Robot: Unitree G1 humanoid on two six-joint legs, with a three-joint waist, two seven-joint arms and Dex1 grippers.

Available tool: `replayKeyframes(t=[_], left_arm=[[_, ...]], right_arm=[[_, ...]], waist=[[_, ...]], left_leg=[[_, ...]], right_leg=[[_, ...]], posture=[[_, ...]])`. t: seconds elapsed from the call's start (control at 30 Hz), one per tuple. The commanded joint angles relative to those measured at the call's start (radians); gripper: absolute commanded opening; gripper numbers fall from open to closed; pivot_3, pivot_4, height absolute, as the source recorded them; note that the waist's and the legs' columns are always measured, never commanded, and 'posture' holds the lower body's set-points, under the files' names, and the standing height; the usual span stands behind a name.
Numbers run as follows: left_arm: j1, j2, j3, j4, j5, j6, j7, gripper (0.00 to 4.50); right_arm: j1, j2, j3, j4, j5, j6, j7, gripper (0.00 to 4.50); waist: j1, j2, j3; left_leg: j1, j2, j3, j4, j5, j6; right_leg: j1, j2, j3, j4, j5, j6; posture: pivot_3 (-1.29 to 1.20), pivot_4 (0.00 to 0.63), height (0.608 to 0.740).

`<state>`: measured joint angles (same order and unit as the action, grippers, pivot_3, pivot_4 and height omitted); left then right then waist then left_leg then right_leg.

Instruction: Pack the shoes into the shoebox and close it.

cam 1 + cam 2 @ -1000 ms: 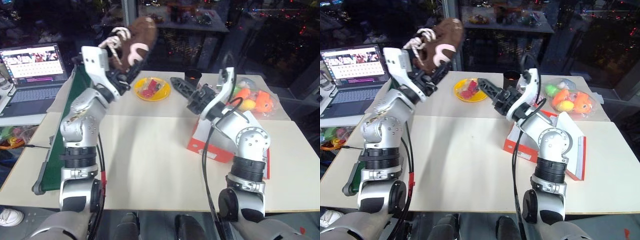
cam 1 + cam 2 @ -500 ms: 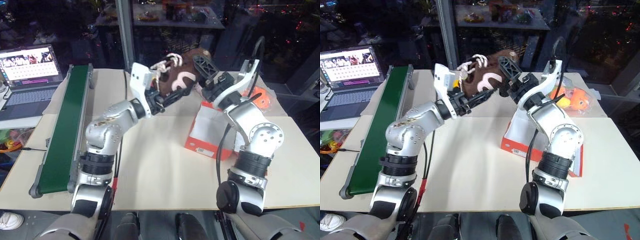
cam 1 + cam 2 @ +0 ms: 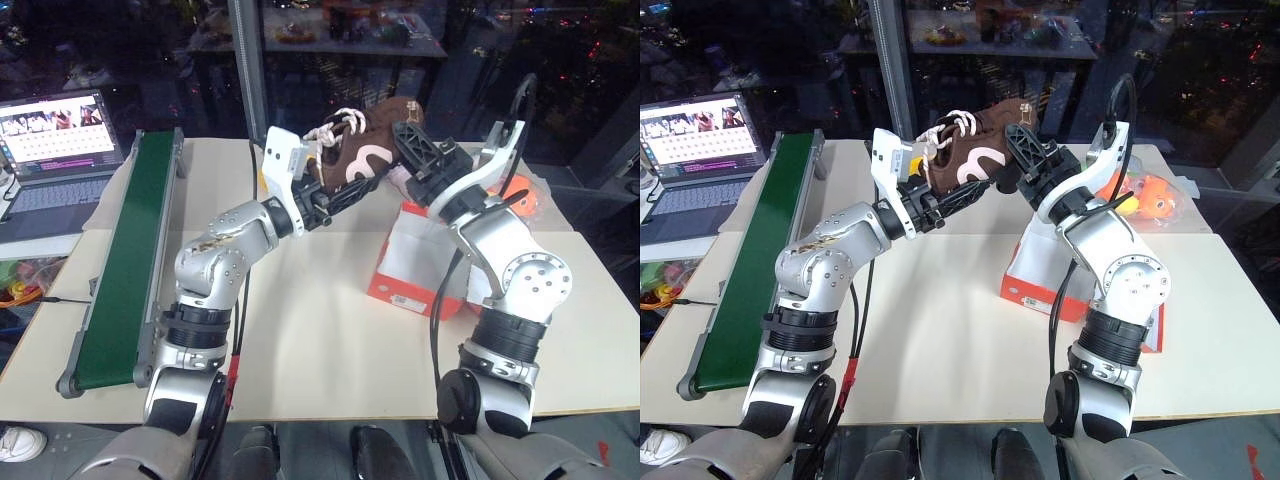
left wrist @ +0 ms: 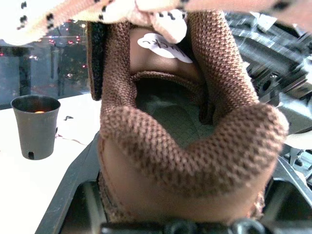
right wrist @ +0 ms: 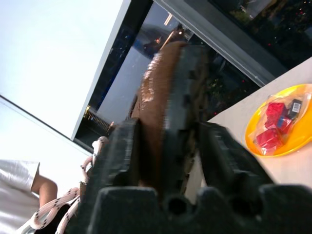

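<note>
Two grippers clamp one dark brown knit shoe (image 3: 365,150) w/ pale laces, aloft just beside the open red-orange cardboard shoebox (image 3: 415,262) — left gripper (image 3: 335,196) at the heel, right gripper (image 3: 412,142) shut across the toe. Risk: if the arms pull apart or the left lets go late, the shoe could twist free and miss the box.

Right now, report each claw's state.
Left claw: closed on the dark brown knit shoe.
Right claw: closed on the same shoe's toe end.
</note>
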<state>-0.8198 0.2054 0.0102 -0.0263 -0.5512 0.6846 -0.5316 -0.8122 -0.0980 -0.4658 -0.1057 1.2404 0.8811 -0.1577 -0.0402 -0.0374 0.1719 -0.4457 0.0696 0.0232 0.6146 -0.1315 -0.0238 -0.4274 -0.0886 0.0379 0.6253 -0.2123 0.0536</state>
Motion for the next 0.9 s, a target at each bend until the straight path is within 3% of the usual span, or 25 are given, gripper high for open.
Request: replayKeyframes(t=[0.03, 0.13, 0.3, 0.37, 0.43, 0.6, 0.9], left_arm=[[-0.021, -0.008, 0.021, -0.032, -0.032, 0.012, -0.004, 3.60], [-0.016, -0.010, 0.040, -0.036, -0.056, 0.026, -0.009, 4.50], [-0.004, 0.030, 0.051, -0.025, -0.028, 0.025, 0.016, 4.50], [0.019, 0.070, 0.059, -0.022, -0.017, 0.020, 0.006, 4.50], [0.037, 0.096, 0.064, -0.021, -0.014, 0.022, 0.000, 4.50], [0.063, 0.109, 0.054, -0.027, -0.003, 0.020, 0.003, 4.50], [0.071, 0.081, 0.045, -0.033, -0.006, 0.024, 0.018, 4.50]], right_arm=[[-0.024, -0.026, 0.007, -0.008, 0.016, -0.040, 0.015, 0.34], [-0.031, -0.050, 0.008, 0.012, -0.009, -0.060, 0.015, 0.32], [-0.029, -0.268, 0.055, 0.099, -0.266, -0.110, 0.031, 0.31], [-0.022, -0.411, 0.110, 0.155, -0.394, -0.065, 0.027, 0.31], [-0.019, -0.481, 0.130, 0.190, -0.443, -0.024, 0.036, 0.31], [0.022, -0.546, 0.164, 0.228, -0.508, 0.139, 0.025, 0.31], [0.073, -0.538, 0.227, 0.257, -0.594, 0.273, 0.097, 0.31]], waist=[[0.000, 0.000, 0.000], [0.001, 0.000, 0.000], [0.009, 0.000, 0.000], [0.013, 0.001, 0.000], [0.016, 0.002, 0.001], [0.009, 0.002, 0.001], [0.019, 0.002, 0.002]], left_leg=[[0.000, 0.000, 0.000, 0.000, 0.000, 0.000], [0.000, 0.000, 0.000, 0.000, 0.000, 0.000], [-0.001, -0.001, 0.000, 0.000, 0.000, 0.000], [-0.001, -0.001, 0.000, 0.000, 0.000, 0.000], [-0.001, -0.002, 0.001, 0.000, 0.000, 0.000], [-0.001, -0.001, 0.001, -0.004, -0.001, 0.001], [-0.001, -0.002, 0.001, 0.000, -0.001, 0.001]], right_leg=[[0.000, 0.000, 0.000, 0.000, 0.000, 0.000], [0.000, 0.000, 0.000, 0.000, 0.000, 0.000], [0.000, 0.000, 0.000, -0.001, 0.000, 0.000], [0.000, -0.001, 0.000, -0.001, -0.001, 0.002], [0.000, -0.001, 0.002, -0.002, -0.002, 0.002], [-0.002, 0.000, 0.003, -0.003, -0.002, 0.000], [-0.001, -0.001, 0.003, -0.002, -0.002, 0.001]], posture=[[0.00, 0.150, 0.736], [0.00, 0.150, 0.736], [0.00, 0.150, 0.736], [0.00, 0.150, 0.736], [0.00, 0.150, 0.736], [0.00, 0.150, 0.736], [0.00, 0.150, 0.736]])
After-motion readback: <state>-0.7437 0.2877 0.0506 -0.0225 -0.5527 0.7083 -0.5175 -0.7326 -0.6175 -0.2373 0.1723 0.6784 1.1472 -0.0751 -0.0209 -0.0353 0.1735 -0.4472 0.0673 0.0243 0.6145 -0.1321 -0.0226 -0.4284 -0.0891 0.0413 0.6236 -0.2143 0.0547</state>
